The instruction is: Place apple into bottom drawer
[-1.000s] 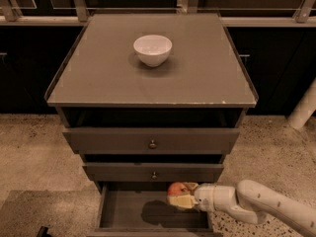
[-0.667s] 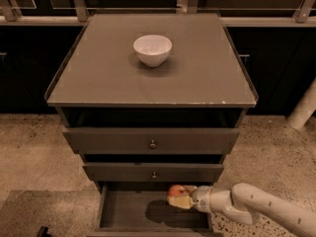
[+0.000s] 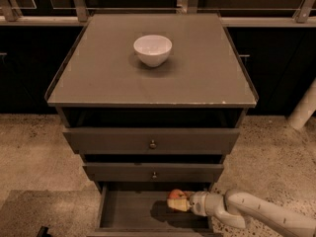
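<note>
Your pincer (image 3: pixel 179 203) is low at the right side of the open bottom drawer (image 3: pixel 129 212), reaching in from the right on the pale arm (image 3: pixel 261 212), and it's clenched on the apple (image 3: pixel 175 195). You can see the apple right at the pincer's tip: small, round, red-orange on top, with the pincer's yellowish finger covering its lower part. It sits over the right half of the drawer's floor, near the back, and a dark shadow spreads on the planks just beneath and to the left of it. The drawer itself is pulled well out, a shallow grey-brown box. Above it you've got the two upper drawers, each with a small round knob (image 3: pixel 152 144), both nearly shut. Up on the counter (image 3: pixel 207 78) the white bowl (image 3: pixel 152 50) stands alone, upright, toward the back centre, well apart from the apple.
</note>
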Robot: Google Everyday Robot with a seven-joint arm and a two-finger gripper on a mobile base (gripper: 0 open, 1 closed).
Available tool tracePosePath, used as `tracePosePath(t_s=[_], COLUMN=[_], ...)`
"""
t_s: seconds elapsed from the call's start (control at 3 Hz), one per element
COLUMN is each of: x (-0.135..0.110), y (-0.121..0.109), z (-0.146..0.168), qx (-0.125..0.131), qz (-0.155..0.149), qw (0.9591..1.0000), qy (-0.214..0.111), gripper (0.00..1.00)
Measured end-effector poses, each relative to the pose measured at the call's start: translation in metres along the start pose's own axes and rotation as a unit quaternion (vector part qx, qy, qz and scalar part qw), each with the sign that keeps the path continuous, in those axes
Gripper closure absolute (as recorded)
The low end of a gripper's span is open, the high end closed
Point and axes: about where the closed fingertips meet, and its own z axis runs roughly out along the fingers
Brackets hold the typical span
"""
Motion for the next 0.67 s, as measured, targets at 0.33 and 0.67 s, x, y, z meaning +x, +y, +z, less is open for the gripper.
tracePosePath(t_s=[0.33,0.67], x=[0.0,0.002], y=[0.0,-0.016], z=[0.0,0.017], qx=[0.0,-0.005], qz=[0.0,-0.003], qw=[1.0,1.0], qy=[0.0,-0.004], gripper=[1.0,1.0])
